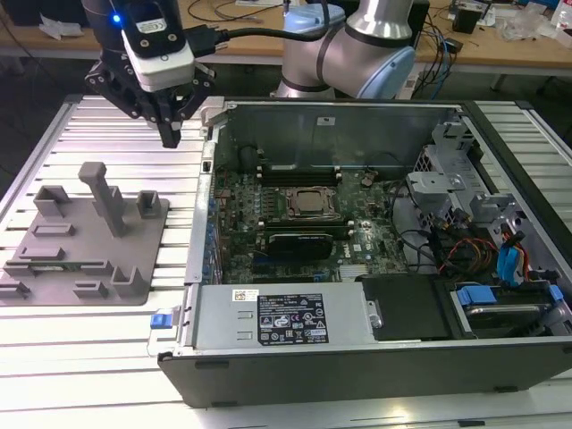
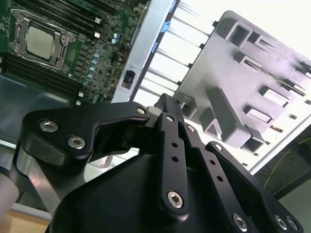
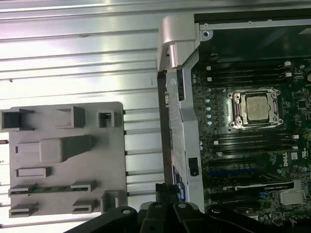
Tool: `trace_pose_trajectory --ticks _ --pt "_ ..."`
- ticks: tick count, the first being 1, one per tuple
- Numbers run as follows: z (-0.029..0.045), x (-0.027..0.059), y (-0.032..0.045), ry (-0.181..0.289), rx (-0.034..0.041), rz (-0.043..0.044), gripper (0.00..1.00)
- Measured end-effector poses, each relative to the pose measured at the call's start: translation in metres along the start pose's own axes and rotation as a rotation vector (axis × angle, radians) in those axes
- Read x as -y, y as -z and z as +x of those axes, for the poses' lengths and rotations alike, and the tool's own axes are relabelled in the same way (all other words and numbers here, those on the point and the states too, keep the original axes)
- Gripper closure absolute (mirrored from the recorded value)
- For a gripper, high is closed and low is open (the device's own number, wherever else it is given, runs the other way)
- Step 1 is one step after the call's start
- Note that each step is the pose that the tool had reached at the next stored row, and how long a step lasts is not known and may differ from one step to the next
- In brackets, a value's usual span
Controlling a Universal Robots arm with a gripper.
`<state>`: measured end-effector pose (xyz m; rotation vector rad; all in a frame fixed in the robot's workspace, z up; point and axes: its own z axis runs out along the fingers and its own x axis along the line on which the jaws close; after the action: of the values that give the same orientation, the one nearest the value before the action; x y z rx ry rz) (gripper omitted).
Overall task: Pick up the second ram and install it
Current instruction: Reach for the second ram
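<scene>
Plainly, second ram lies apart from end effector.

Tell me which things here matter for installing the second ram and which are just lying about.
For the job: gripper, ram, grey holder it lies in, memory slots.
Just lying about: CPU, power supply, drive, cables.

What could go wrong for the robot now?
The memory stick sits low in the gray holder, so a slightly off grab might miss it. The holder's tall post stands near it, and the gripper might bump that going down. The gripper also hangs close to the metal edge of the computer case and might clip it.
</scene>
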<state>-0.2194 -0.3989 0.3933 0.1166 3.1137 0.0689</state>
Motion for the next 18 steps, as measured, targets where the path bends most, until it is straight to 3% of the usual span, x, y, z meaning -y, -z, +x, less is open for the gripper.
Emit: trace_pose_trajectory --ticks 9,14,18 --pt "0.0236 0.0018 0.0006 0.000 0.0000 0.0000 0.92" --pt "0.0325 0.0024 0.0009 0.000 0.0000 0.0000 0.92" --pt "0.0467 0.0035 0.0012 0.000 0.0000 0.0000 0.92"
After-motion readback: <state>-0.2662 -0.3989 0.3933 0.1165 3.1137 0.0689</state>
